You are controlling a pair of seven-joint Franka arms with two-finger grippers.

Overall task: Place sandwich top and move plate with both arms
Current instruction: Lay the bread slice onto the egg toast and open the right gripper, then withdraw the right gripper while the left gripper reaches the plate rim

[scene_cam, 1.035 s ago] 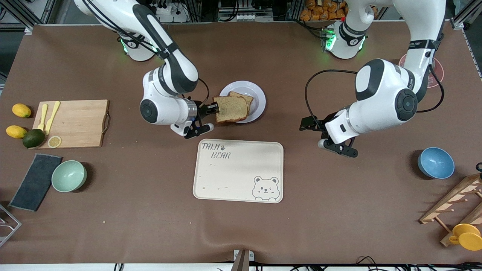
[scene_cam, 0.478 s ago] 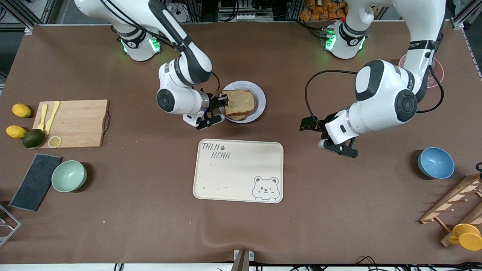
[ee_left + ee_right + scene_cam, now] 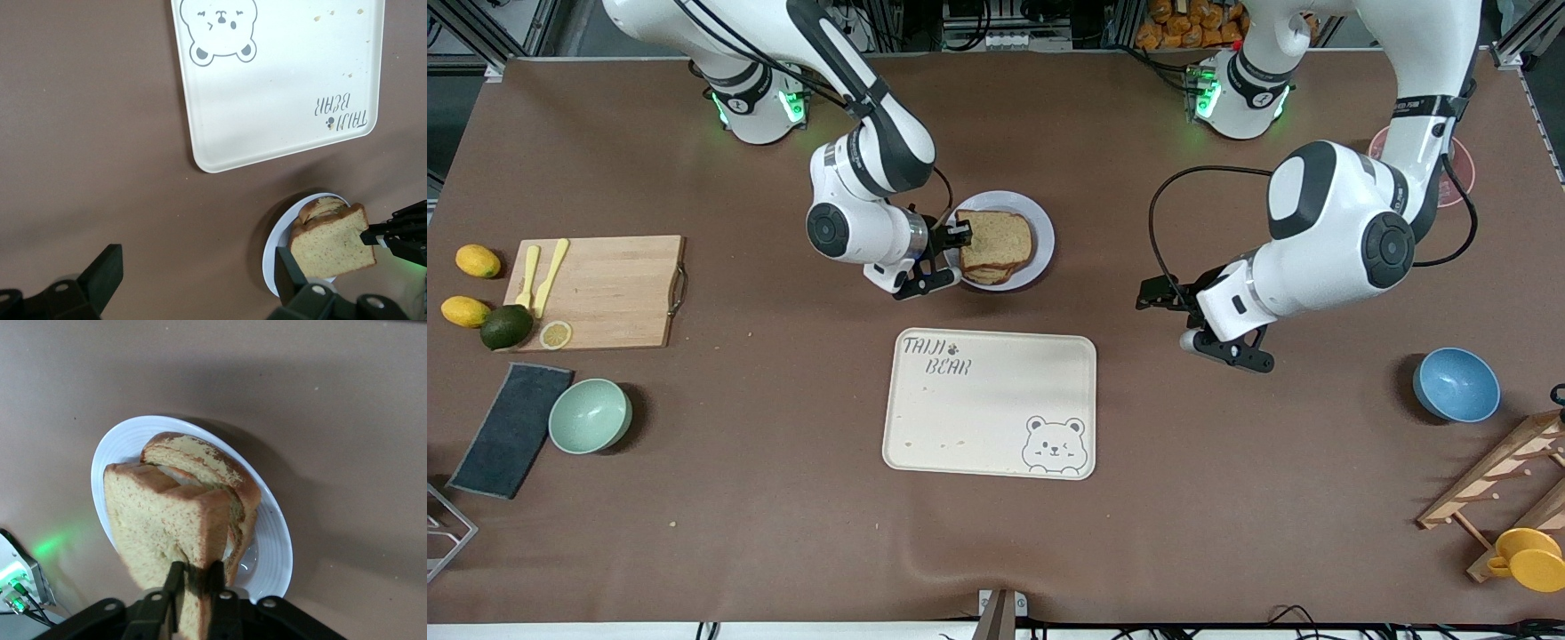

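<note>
The sandwich top (image 3: 1000, 238), a plain brown bread slice, lies over a second slice (image 3: 985, 276) on the pale round plate (image 3: 1043, 233). My right gripper (image 3: 959, 236) is shut on the top slice's edge at the plate's rim toward the right arm's end. In the right wrist view the gripper (image 3: 197, 577) pinches the top slice (image 3: 167, 527), tilted over the lower slice (image 3: 200, 463) and the plate (image 3: 275, 547). My left gripper (image 3: 1149, 296) is open and empty, over bare table toward the left arm's end from the plate. In the left wrist view its fingers (image 3: 107, 267) stand wide apart beside the plate (image 3: 272, 248).
The cream bear-print tray (image 3: 989, 404) lies nearer the front camera than the plate. A cutting board (image 3: 600, 289) with fruit and a mint bowl (image 3: 590, 415) are at the right arm's end. A blue bowl (image 3: 1456, 384) and a wooden rack (image 3: 1507, 484) are at the left arm's end.
My right gripper has carried the top slice from beside the plate's edge to over the lower slice on the plate. The left arm has not moved.
</note>
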